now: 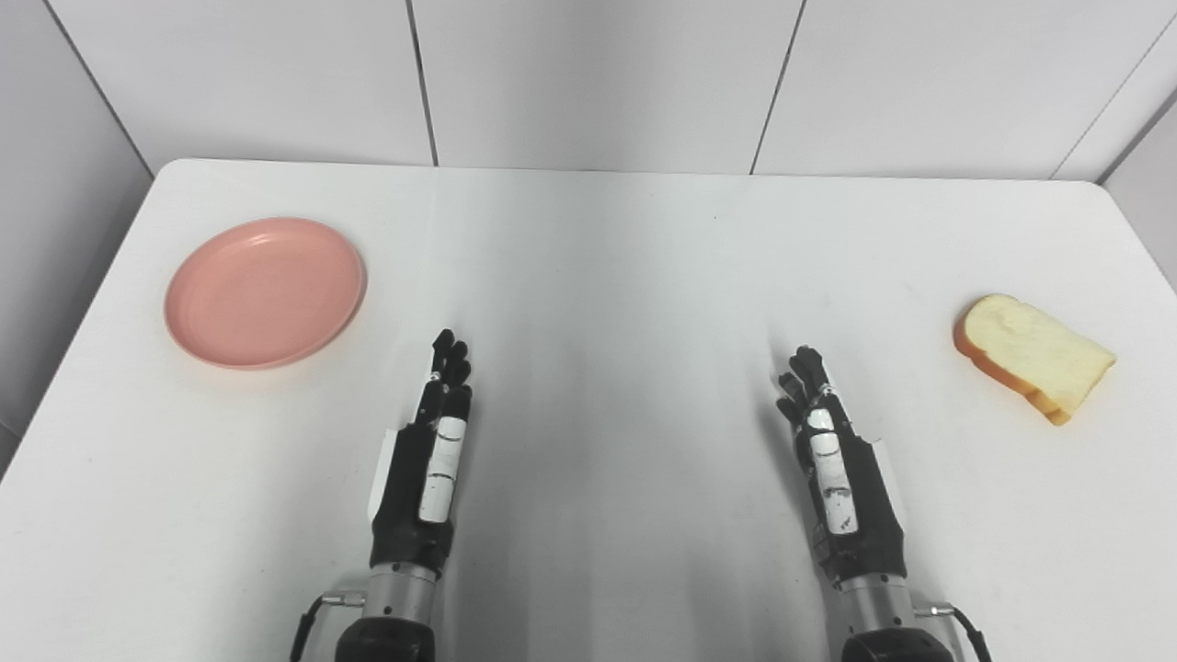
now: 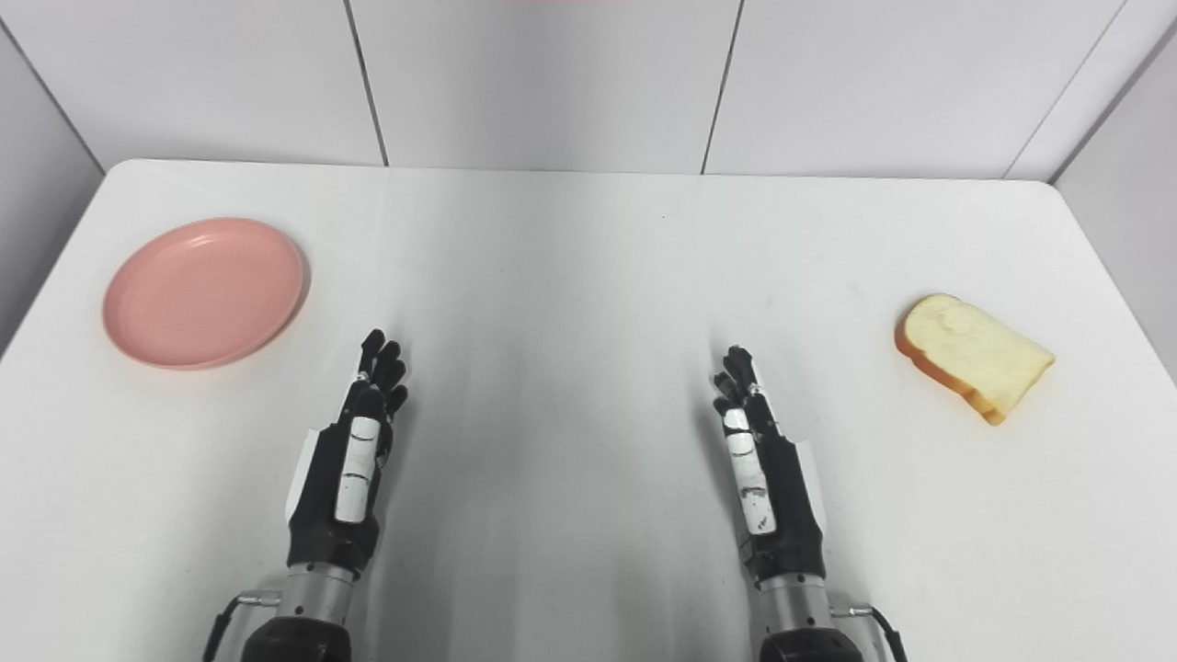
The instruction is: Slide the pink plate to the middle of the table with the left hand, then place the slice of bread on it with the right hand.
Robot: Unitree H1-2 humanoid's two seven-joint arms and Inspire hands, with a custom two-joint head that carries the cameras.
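Observation:
The pink plate lies flat at the left of the white table, with nothing on it. A slice of bread with a brown crust rests near the right edge. My left hand hovers at the front centre-left, edge-on, its fingers stretched forward, open and holding nothing, right of and nearer than the plate. My right hand mirrors it at the front centre-right, open too, well left of the bread.
Grey panelled walls close in behind the table and at both sides. The table's rounded far corners show at the left and right.

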